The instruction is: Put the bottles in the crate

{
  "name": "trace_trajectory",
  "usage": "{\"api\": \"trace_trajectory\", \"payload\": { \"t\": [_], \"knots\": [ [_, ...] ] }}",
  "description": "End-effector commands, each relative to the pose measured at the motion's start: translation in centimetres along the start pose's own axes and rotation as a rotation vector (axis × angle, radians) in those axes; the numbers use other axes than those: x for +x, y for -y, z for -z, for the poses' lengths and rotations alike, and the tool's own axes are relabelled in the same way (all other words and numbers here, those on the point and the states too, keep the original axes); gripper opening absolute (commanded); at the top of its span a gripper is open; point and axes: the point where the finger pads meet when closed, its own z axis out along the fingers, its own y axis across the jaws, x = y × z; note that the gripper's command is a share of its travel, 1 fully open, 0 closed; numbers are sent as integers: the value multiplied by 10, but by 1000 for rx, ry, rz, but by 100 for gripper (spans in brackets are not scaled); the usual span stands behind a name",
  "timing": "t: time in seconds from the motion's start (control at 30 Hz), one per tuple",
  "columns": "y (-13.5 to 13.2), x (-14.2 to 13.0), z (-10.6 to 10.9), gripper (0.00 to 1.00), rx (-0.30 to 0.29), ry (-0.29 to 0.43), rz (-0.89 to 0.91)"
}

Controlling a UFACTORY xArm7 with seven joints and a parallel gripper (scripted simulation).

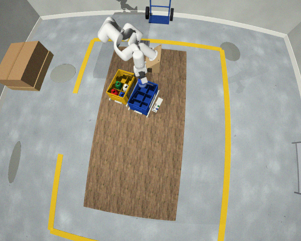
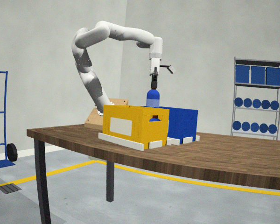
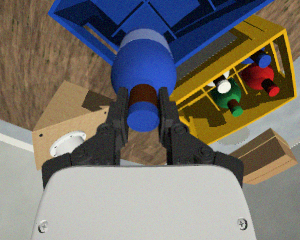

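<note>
My gripper (image 2: 154, 87) (image 3: 143, 99) is shut on the neck of a blue bottle (image 1: 142, 84) (image 2: 153, 94) (image 3: 143, 67). The bottle hangs upright at the back end of the blue crate (image 1: 137, 107) (image 2: 183, 125), its lower part hidden behind the crates in the exterior view. No other bottle shows in the blue crate. In the yellow crate (image 2: 135, 115) (image 3: 290, 60) stand a green bottle (image 1: 118, 84) (image 3: 226, 97), a white one (image 1: 125, 87) (image 3: 223, 86), a red one (image 1: 114, 91) (image 3: 258, 77) and another blue one (image 1: 122, 94) (image 3: 263, 59). The pick list (image 1: 159, 100) shows green and blue marks; its counts are too small to read.
The crates stand side by side on the wooden table (image 1: 135, 155) (image 2: 231, 154), with low white strips (image 2: 121, 142) around their bases. The arm's wooden base block (image 1: 155, 62) (image 2: 92, 120) is behind them.
</note>
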Motion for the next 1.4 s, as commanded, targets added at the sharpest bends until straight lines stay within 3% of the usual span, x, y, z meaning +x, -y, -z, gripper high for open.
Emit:
{"api": "trace_trajectory", "payload": {
  "t": [0.0, 1.37],
  "knots": [
    [0, 1, -3, 0, 0, -5, 0],
    [0, 1, -38, 0, 0, -5, 0]
  ]
}}
